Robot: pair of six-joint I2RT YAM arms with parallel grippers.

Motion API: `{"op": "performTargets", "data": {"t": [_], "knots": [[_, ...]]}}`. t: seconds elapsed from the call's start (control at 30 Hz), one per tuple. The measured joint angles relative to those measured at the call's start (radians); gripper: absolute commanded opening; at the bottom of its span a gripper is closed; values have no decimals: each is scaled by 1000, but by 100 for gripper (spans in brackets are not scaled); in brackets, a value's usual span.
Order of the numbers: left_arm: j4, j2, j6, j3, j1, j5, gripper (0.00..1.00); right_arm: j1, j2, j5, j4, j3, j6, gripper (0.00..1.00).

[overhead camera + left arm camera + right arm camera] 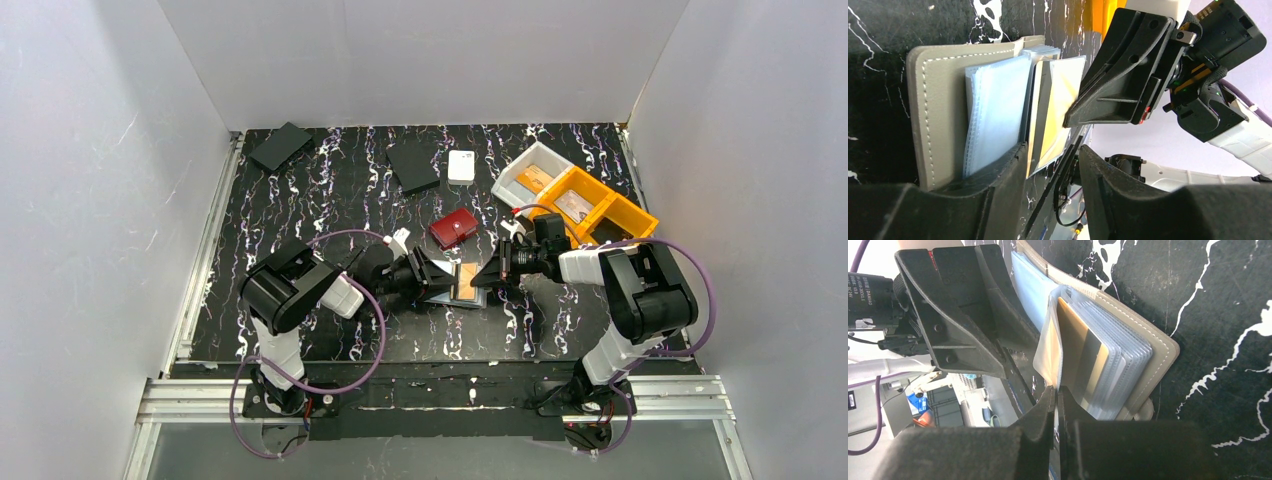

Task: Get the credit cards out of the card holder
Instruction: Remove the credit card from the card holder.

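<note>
The grey card holder (923, 110) lies open on the table between both arms, its clear sleeves fanned out. The orange card (1071, 340) sits in a raised clear sleeve (1047, 352). Empty light blue sleeves lie against the grey cover. My right gripper (1055, 388) is shut on the lower edge of that raised sleeve, and from the left wrist its tip (1068, 120) meets the sleeve's side. My left gripper (1052, 149) is open, its jaws standing on either side of the sleeve's bottom edge. From above, the holder (476, 299) sits between left gripper (437, 280) and right gripper (492, 274).
A dark red case (453, 228) lies just behind the holder. Farther back are a small white box (461, 166) and two flat black squares (280, 146) (413, 165). A white bin (535, 175) and orange bins (600, 208) stand at the back right. White walls enclose the table.
</note>
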Motion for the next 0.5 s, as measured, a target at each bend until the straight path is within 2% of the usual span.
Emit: {"op": "performTargets", "data": {"t": [0.5], "knots": [[46,30,-48,3,4,15,52,0,14,-44,121,-20,133,1]]}}
